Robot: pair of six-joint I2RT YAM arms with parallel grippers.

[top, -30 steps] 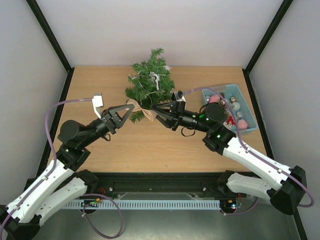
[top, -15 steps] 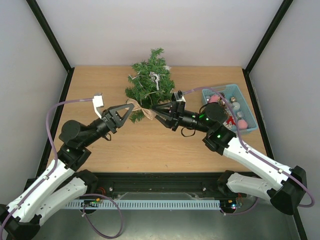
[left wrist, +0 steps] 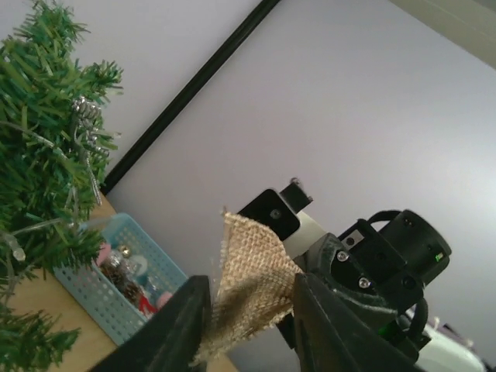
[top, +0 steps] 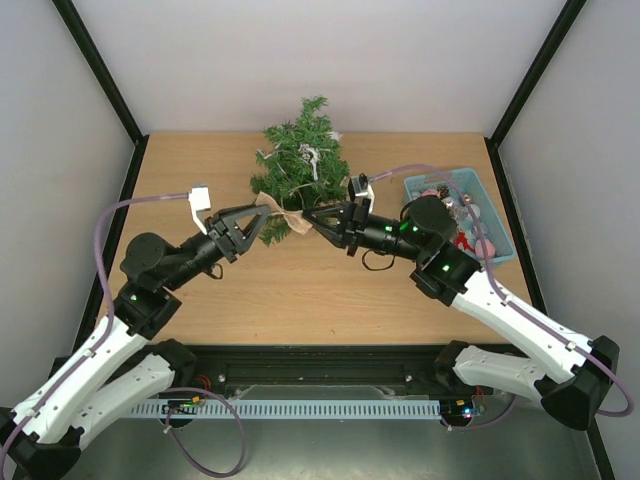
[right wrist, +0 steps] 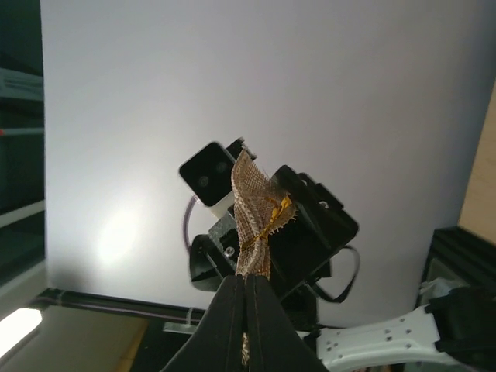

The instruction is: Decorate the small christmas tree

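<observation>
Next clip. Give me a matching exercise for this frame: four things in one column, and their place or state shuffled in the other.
Things:
1. small christmas tree
2. blue basket
3. burlap bow
4. right gripper

Place or state:
A. at the right edge of the table
B. shut on the burlap bow
C. standing at the far middle of the table
D. held up in front of the tree

Pairs: 1-C, 2-A, 3-D, 4-B

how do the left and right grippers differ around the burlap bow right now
The left gripper has its jaws apart with the burlap bow between them; the right gripper is shut tight on it. The left gripper reaches the bow from the left, the right gripper from the right. Both meet at it just in front of the small christmas tree.
</observation>
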